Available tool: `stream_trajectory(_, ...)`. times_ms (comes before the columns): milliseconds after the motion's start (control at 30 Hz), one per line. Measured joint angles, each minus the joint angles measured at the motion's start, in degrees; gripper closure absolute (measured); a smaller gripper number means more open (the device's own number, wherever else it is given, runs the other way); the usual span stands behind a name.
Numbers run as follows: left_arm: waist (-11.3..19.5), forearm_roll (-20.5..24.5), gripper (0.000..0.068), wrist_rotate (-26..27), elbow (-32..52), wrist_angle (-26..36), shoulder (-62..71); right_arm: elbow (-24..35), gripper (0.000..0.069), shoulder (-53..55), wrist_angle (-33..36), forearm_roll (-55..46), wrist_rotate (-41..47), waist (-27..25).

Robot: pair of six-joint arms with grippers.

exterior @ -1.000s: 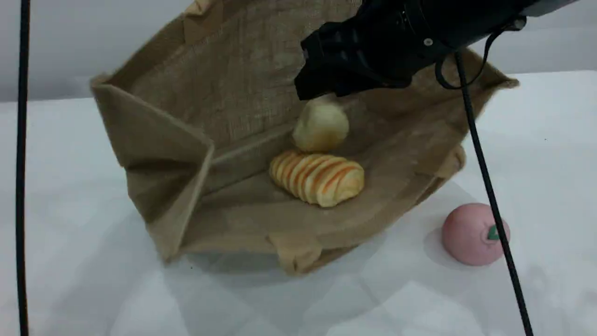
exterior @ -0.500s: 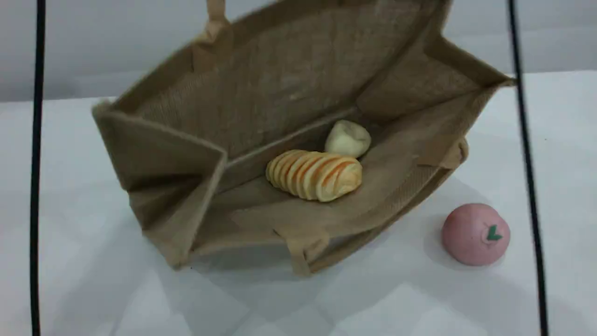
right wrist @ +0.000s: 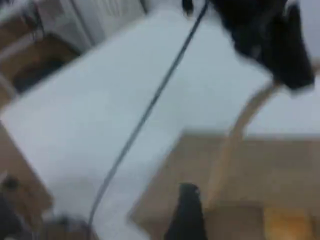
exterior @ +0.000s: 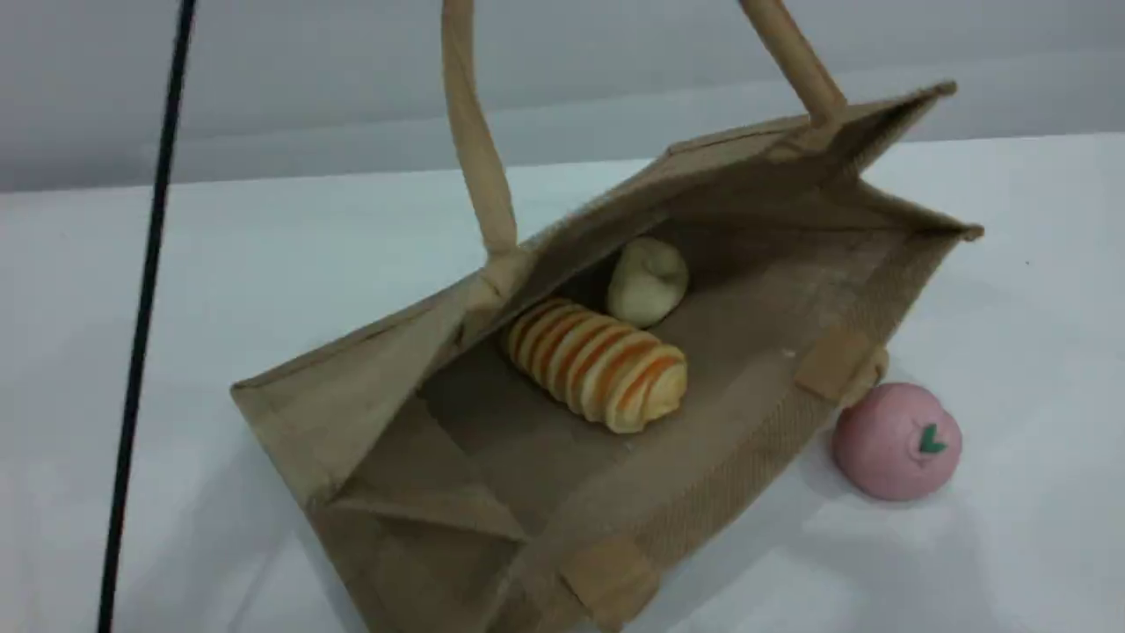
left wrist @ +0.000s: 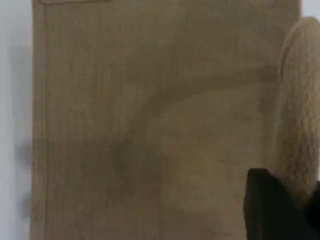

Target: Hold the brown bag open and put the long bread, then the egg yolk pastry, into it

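On the white bench, scene view: one large tan-brown woven jute bag, mouth open toward the camera, its far side drawn upward by a thick beige rope-like loop handle that runs out of the top edge. Second handle's patch visible at the near rim, low in the view. Inside the bag, on its lower panel: one elongated pale-yellow long bread with orange stripes and cross ridges, lying at a slant. Just behind it, touching or nearly so: one small cream-white lumpy egg yolk pastry, deeper in the bag. Outside, just beside the bag's right edge: one pink ball with a green leaf mark, resting on the bench. One thin black cable hangs down the left side. Neither arm appears in this view.

Left wrist view: flat jute panel of the bag fills the view, seen close. At the right edge, the beige rope handle descends into the left gripper, whose dark jaws are closed tight on it.

Right wrist view: blurred. The right gripper shows one dark fingertip at the bottom edge, nothing in it; jaws spread wide apart. Beyond it, the bag's top edge, the handle rising to the dark left gripper, a black cable and the white bench.
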Motion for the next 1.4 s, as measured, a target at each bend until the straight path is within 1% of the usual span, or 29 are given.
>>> stream_trajectory(100,0.0,-0.3,0.0573,-0.3,0.0,0.0,1.3,0.0,0.0143,-3.2,7.3,-11.9,10.7,0.0)
stream_trajectory(167,0.0,-0.8,0.0537,-0.3,0.0,0.5,1.7,0.0,0.0143,-5.8,13.0,-19.2,18.2,0.0)
stream_trajectory(267,0.0,-2.5,0.0431,-0.4,0.0,1.7,2.0,0.0,0.0143,-9.5,20.8,-29.4,27.7,0.0)
stream_trajectory(300,0.0,-3.0,0.0383,-1.1,0.0,2.1,2.1,0.0,0.0143,-10.8,23.5,-33.2,30.6,0.0)
stream_trajectory(367,0.0,-4.1,0.0285,-3.8,0.0,2.0,2.4,0.0,0.0143,-13.2,27.8,-38.1,35.3,0.0)
stream_trajectory(400,0.0,-4.2,0.0248,-5.5,0.0,2.0,2.6,0.0,0.0143,-14.5,29.5,-41.2,37.8,0.0)
stream_trajectory(467,0.0,-3.6,0.0176,-8.4,0.0,2.0,3.0,0.0,0.0143,-17.0,30.8,-45.3,40.8,0.0)
stream_trajectory(533,0.0,-1.9,0.0137,-9.2,0.0,1.9,3.0,0.0,0.0143,-19.3,30.9,-48.1,42.8,0.0)
stream_trajectory(600,0.0,0.1,0.0118,-8.5,0.0,1.9,2.6,0.0,0.0143,-21.6,30.9,-48.6,43.6,0.0)
stream_trajectory(733,0.0,5.6,0.0113,-2.7,0.0,2.0,0.9,0.3,0.0143,-25.7,30.8,-47.8,43.7,0.0)
stream_trajectory(833,0.0,7.9,0.0113,-1.8,0.0,2.0,-0.8,2.5,0.0143,-28.9,30.8,-47.4,43.7,0.0)
stream_trajectory(867,0.0,8.5,0.0112,-2.3,0.0,2.0,-1.5,4.1,0.0143,-30.1,30.8,-47.5,43.7,0.0)
stream_trajectory(1000,0.0,10.5,0.0112,-7.5,0.0,2.0,-4.2,11.4,0.0143,-35.7,30.9,-48.0,43.7,0.0)
stream_trajectory(1167,0.0,10.8,0.0112,-11.1,1.1,2.0,-8.9,21.0,0.0143,-43.7,30.5,-48.1,43.7,0.0)
stream_trajectory(1233,-0.6,11.0,0.0112,-12.3,3.0,2.0,-11.1,24.1,0.0143,-46.8,28.2,-47.6,43.7,0.0)
stream_trajectory(1300,-1.4,11.0,0.0112,-13.7,5.1,2.0,-13.8,25.1,0.0143,-49.6,24.3,-46.9,43.7,0.0)
stream_trajectory(1400,-3.6,11.2,0.0112,-15.3,9.0,2.0,-18.1,25.6,0.0143,-52.2,21.2,-48.1,43.6,0.0)
